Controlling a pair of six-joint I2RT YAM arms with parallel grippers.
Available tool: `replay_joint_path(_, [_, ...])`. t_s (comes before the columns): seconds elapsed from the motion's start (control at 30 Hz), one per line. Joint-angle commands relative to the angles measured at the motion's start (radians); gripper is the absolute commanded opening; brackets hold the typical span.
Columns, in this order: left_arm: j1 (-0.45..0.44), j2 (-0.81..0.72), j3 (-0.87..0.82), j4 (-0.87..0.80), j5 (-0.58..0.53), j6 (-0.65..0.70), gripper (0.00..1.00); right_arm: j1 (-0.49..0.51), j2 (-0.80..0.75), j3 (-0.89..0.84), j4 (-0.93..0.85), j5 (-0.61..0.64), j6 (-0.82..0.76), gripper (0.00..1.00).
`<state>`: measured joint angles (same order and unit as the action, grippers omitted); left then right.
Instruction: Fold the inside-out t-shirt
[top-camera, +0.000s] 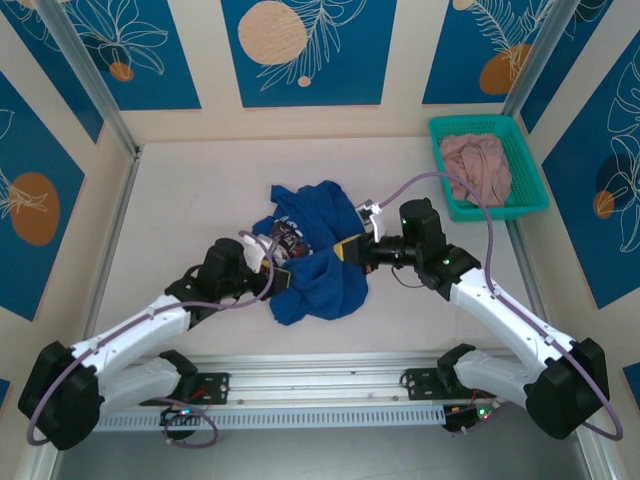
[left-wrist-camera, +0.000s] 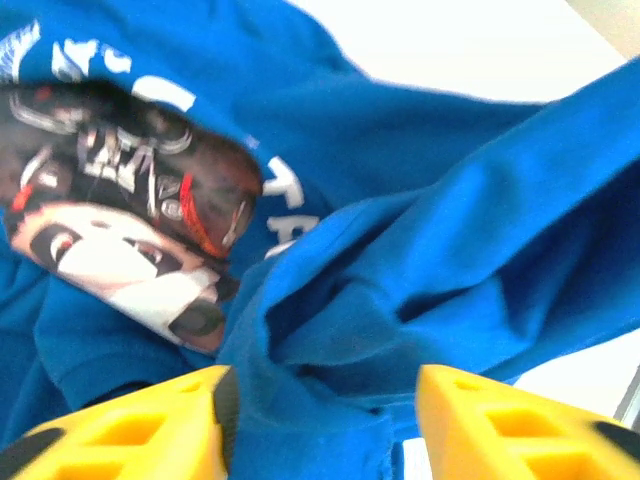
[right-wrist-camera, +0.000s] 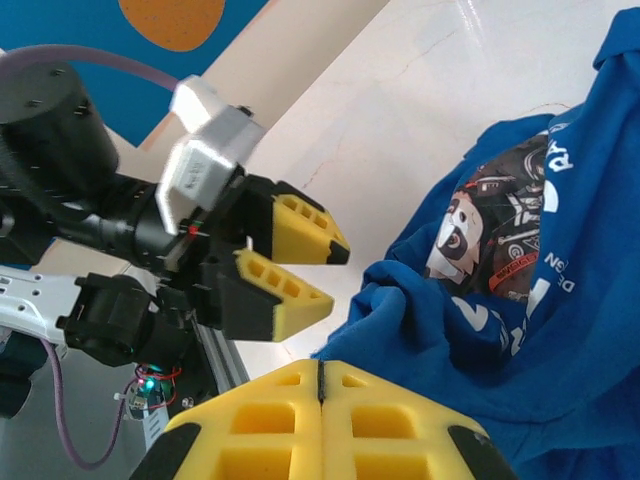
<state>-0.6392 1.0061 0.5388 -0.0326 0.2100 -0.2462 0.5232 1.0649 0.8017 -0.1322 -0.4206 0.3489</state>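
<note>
One royal-blue t-shirt (top-camera: 315, 275) lies crumpled in a loose heap at the centre of the overhead view, on a pale table (top-camera: 200, 200). It is bunched and not flat. A single dark printed picture (top-camera: 290, 240) with white lettering around it shows near the heap's upper left. In the left wrist view the shirt (left-wrist-camera: 420, 200) covers most of the frame, with the print (left-wrist-camera: 120, 230) at the left. In the right wrist view the shirt (right-wrist-camera: 540, 300) takes up the right side, with the print (right-wrist-camera: 495, 235) at its middle.

Two grippers meet the heap. The left gripper (top-camera: 283, 275) is at the shirt's left edge in the overhead view. In its own camera its two yellow fingers (left-wrist-camera: 130, 425) are spread wide at the bottom of the frame, with a fold of blue cloth sitting between them. In the right wrist view the left gripper (right-wrist-camera: 325, 275) sits left of centre, its jaws apart, just beside the cloth.

The right gripper (top-camera: 345, 250) is at the shirt's right edge in the overhead view. In its own camera, the right gripper (right-wrist-camera: 320, 385) has its two yellow fingers pressed together at the bottom centre; whether any cloth is caught between them cannot be told.

At the upper right of the overhead view stands one green basket (top-camera: 532, 165), well apart from the shirt, holding one dusty-pink garment (top-camera: 478, 168).
</note>
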Motion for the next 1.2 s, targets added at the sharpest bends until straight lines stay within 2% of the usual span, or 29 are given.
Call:
replay_joint_path(0.0, [-0.046,-0.037,0.062,0.004,-0.054,0.042,0.59,0.007,0.007,0.002,0.022,-0.037,0.009,0.0])
replay_joint_path(0.17, [-0.115,0.106,0.165,0.004,-0.05,0.116,0.73,0.013,0.011,0.004,0.029,-0.046,0.007,0.0])
replay_joint_path(0.3, [-0.141,0.253,0.253,0.036,-0.025,0.15,0.77,0.017,0.001,0.001,0.026,-0.04,0.005,0.0])
replay_joint_path(0.33, [-0.142,0.29,0.277,0.045,-0.009,0.149,0.74,0.017,-0.003,-0.003,0.021,-0.034,0.002,0.0])
replay_joint_path(0.37, [-0.142,0.32,0.297,0.051,-0.001,0.142,0.66,0.017,-0.009,-0.003,0.011,-0.022,-0.003,0.0])
replay_joint_path(0.43, [-0.14,0.346,0.328,0.055,0.027,0.128,0.43,0.017,-0.021,-0.006,-0.026,0.031,-0.023,0.0])
replay_joint_path(0.57, [-0.128,0.281,0.358,-0.009,0.226,0.088,0.02,0.033,-0.031,0.02,-0.171,0.361,-0.031,0.0])
replay_joint_path(0.67, [-0.115,0.201,0.341,-0.038,0.34,0.017,0.0,0.076,-0.021,0.035,-0.212,0.494,-0.062,0.0])
replay_joint_path(0.73, [-0.103,0.163,0.329,-0.044,0.394,-0.031,0.0,0.11,-0.015,0.034,-0.204,0.537,-0.09,0.0])
replay_joint_path(0.9, [-0.059,0.117,0.312,-0.055,0.44,-0.113,0.0,0.148,0.001,0.046,-0.23,0.585,-0.133,0.0])
replay_joint_path(1.07, [-0.006,0.118,0.313,-0.081,0.426,-0.157,0.0,0.15,-0.046,0.047,-0.277,0.551,-0.15,0.2])
replay_joint_path(1.17, [0.009,0.13,0.32,-0.1,0.404,-0.177,0.0,0.156,-0.105,0.018,-0.269,0.423,-0.18,0.33])
